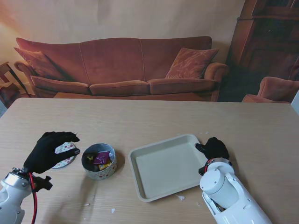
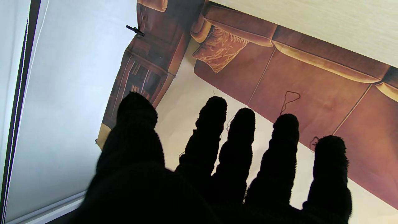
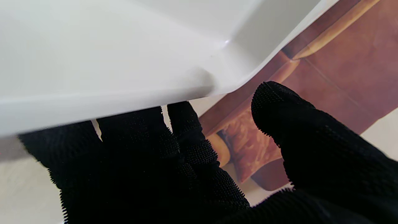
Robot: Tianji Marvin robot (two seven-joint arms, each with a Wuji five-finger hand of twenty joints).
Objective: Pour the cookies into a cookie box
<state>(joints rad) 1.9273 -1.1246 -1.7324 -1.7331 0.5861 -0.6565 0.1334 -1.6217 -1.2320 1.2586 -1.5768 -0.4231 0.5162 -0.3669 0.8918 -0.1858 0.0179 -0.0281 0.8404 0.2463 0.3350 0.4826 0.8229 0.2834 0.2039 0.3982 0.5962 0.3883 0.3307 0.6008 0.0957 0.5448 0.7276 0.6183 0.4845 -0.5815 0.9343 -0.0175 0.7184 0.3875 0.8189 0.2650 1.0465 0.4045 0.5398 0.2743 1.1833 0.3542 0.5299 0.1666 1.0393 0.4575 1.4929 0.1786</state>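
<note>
Left hand [image 1: 49, 151], gloved black, hovers with fingers [image 2: 211, 130] spread, holding nothing, over a dotted round lid [image 1: 65, 155]. Just to its right stands the open cookie box [image 1: 99, 161], wrapped cookies [image 1: 103, 159] inside. Farther right lies the pale tray [image 1: 166, 165]. Right hand [image 1: 214, 149] releases that tray's right rim, thumb apart from the fingers [image 3: 136, 130] tucked beneath.

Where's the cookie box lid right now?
In the stand view the lid lies flat on the table on my left, just left of the round cookie box, with the left hand over it.
</note>
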